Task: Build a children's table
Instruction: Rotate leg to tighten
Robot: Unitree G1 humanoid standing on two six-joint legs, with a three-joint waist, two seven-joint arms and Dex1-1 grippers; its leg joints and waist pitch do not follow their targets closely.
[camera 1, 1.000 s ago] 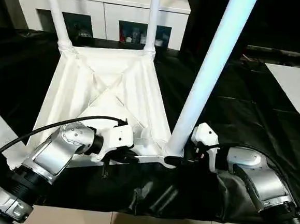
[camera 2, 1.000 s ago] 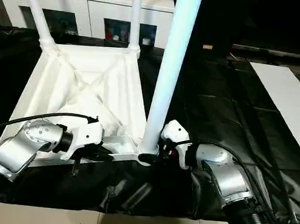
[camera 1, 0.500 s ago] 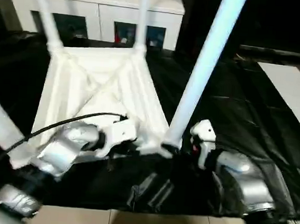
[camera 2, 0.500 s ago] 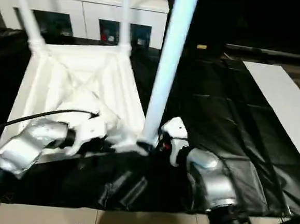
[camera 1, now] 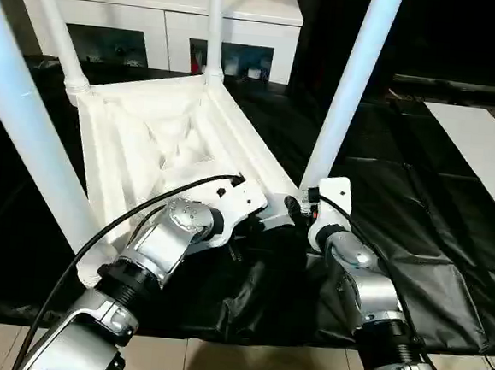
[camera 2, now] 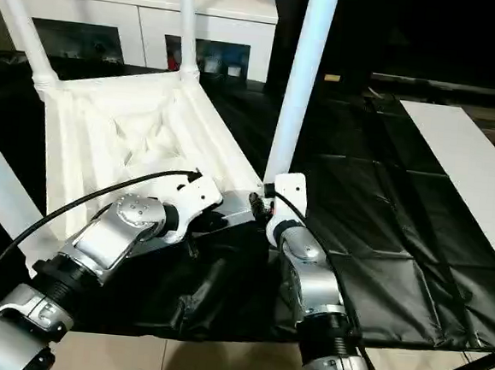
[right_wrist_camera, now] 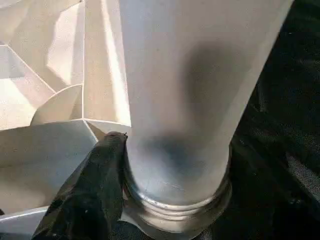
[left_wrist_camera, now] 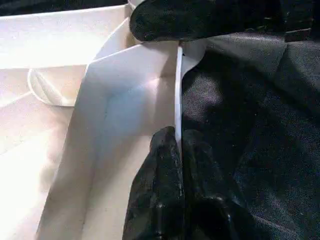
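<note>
The white tabletop (camera 1: 148,143) lies upside down on the black cloth, ribs up, with four white legs standing in its corner sockets. My left gripper (camera 1: 266,219) is shut on the thin rim (left_wrist_camera: 178,90) of the near edge, close to the near right corner; its fingers (left_wrist_camera: 165,165) pinch the rim from both sides. My right gripper (camera 1: 301,208) holds the base of the near right leg (camera 1: 349,90), just above the socket. One black finger (right_wrist_camera: 95,190) presses against that leg (right_wrist_camera: 190,75); the other finger is hidden against the dark cloth.
A white cabinet (camera 1: 159,7) with glass doors stands behind the black-draped work table (camera 1: 417,207). A white panel (camera 1: 491,144) lies at the far right. The near left leg (camera 1: 28,133) rises steeply by my left arm. Pale floor (camera 1: 259,366) shows below the table's front edge.
The view has shifted. The tabletop now sits turned against the cabinet, its near edge slanting, and the near left leg looms larger. Both grippers keep their holds.
</note>
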